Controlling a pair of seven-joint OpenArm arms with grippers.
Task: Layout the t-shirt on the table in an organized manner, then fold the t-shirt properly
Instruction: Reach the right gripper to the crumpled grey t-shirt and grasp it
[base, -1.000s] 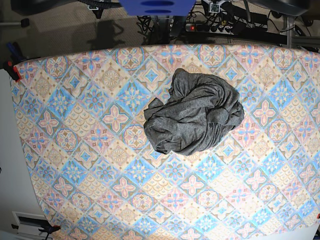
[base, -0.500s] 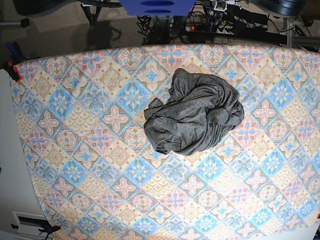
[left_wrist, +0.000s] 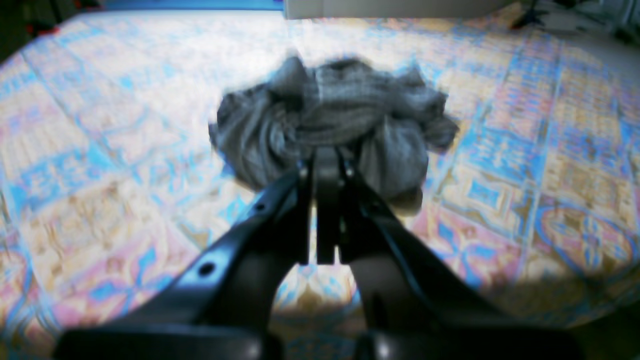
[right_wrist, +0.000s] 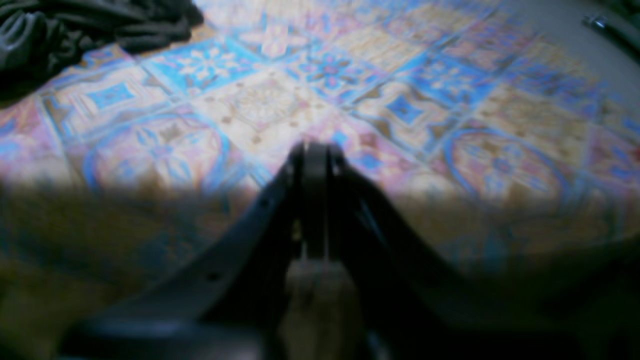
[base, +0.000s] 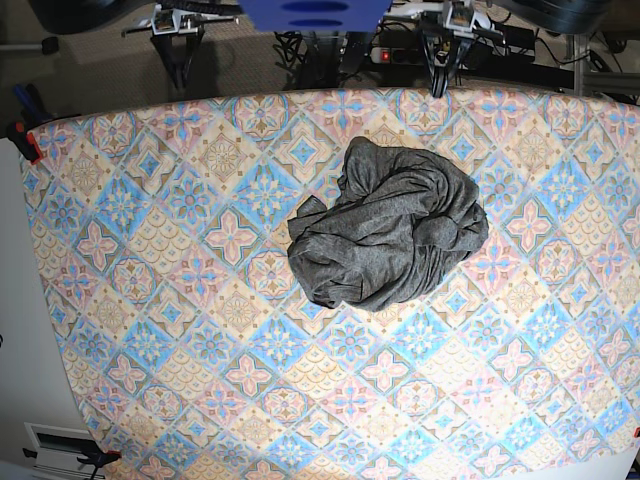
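The t-shirt lies bunched in a heap on the table, slightly toward 1 o'clock of the centre in the base view. The left gripper hangs at the table's far edge, at 12 o'clock from the heap and apart from it. The right gripper sits beyond the far edge at 11 o'clock, well apart from the heap. Cables lie on the floor behind the table.
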